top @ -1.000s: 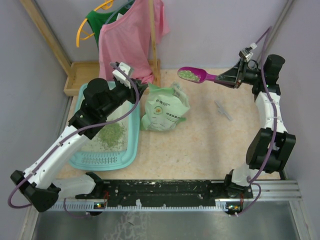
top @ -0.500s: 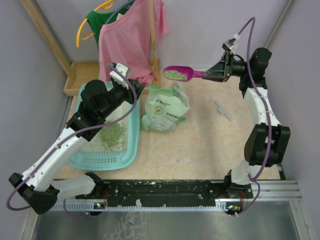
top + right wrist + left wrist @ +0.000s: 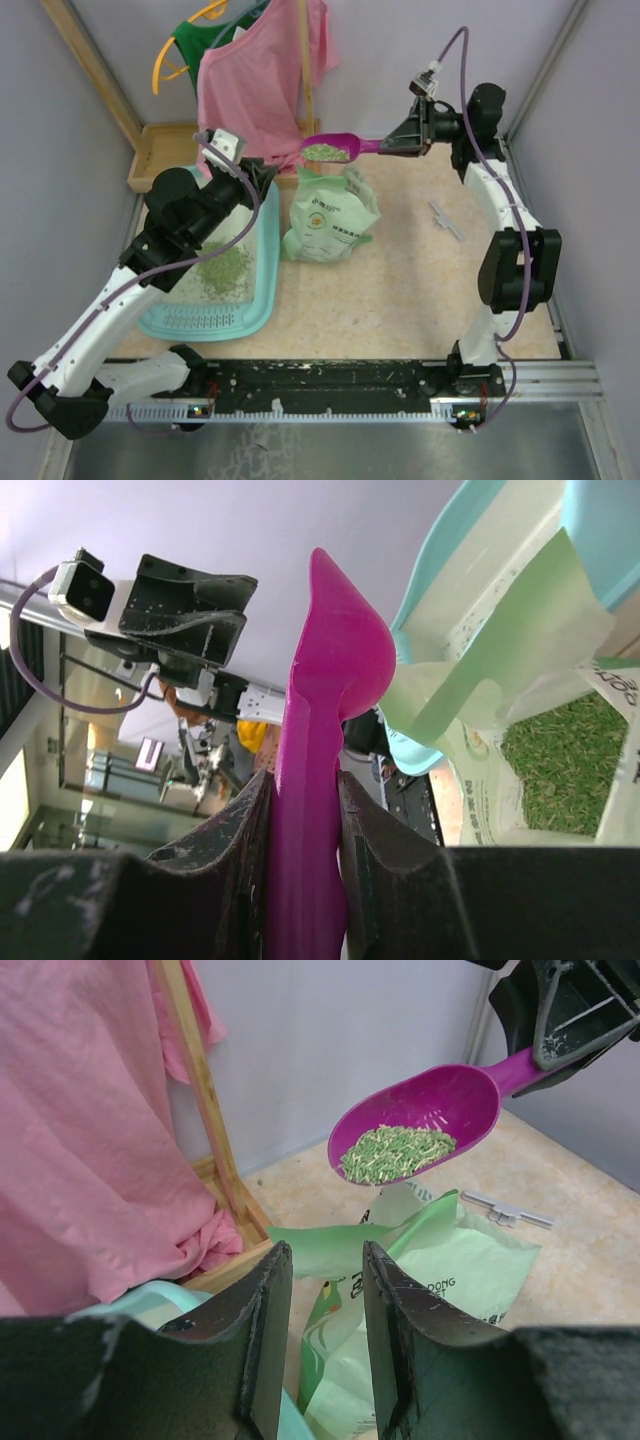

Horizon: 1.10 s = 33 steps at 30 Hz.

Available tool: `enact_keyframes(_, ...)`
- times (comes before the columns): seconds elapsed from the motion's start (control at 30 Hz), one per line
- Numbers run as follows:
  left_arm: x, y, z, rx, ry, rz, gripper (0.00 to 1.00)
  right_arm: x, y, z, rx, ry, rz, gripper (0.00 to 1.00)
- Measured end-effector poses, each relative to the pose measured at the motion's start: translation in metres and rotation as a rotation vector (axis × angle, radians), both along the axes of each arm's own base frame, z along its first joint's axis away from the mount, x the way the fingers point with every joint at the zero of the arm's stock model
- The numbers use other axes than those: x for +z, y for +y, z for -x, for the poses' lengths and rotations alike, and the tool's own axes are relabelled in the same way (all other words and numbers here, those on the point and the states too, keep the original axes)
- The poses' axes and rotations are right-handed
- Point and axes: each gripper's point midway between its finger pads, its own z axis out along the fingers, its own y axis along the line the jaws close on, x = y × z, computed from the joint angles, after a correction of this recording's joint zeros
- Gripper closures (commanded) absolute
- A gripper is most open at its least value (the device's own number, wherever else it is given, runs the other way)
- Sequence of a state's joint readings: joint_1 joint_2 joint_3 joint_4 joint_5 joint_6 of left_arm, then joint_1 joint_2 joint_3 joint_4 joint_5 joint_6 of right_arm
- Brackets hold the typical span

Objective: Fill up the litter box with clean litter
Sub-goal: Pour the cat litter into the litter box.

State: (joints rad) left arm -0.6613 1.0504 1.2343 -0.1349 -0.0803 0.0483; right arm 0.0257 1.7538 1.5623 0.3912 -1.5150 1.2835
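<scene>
1. Fingers of the right gripper [image 3: 305,810] are clamped on the flat handle of the magenta scoop [image 3: 322,680], one on each side, with the bowl pointing away from the wrist.
2. The scoop is held in the air, roughly level, and carries a small load of clean litter [image 3: 395,1150], green granules lying in the front half of the bowl.
3. In the overhead view the bowl hangs above the top of the pale green bag [image 3: 330,215], just to the right of the far right corner of the litter box [image 3: 262,295].
4. The bag stands on the table beside the box with its mouth open. The right wrist view shows more green granules inside it.
5. The left gripper [image 3: 328,1260] has its jaws apart with nothing between them. It sits over the far right corner of the litter box, with the bag and scoop visible through the gap.
6. The litter box lies at the left of the table with its slotted grille at the near end. A heap [image 3: 222,270] of green granules covers part of its whitish base.
7. Behind the box are a wooden tray [image 3: 160,150] and a hanging pink garment [image 3: 260,80]. A small grey object [image 3: 447,220] lies on the table to the right.
</scene>
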Motion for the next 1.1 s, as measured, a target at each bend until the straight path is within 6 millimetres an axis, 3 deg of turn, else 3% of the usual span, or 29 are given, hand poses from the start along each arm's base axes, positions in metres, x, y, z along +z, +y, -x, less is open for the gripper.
enact_keyframes(0.5,0.008,0.015,0.004,0.054,-0.016,0.016,0.6,-0.007,0.071,0.005,0.185,-0.005,0.0,1.0)
enact_keyframes(0.83,0.007,0.02,0.001,0.082,-0.024,0.003,0.6,-0.02,0.147,0.04,0.388,-0.014,-0.001,1.0)
enact_keyframes(1.1,0.011,0.028,0.004,0.109,-0.031,0.007,0.61,-0.039,0.19,0.06,0.497,0.002,0.003,1.0)
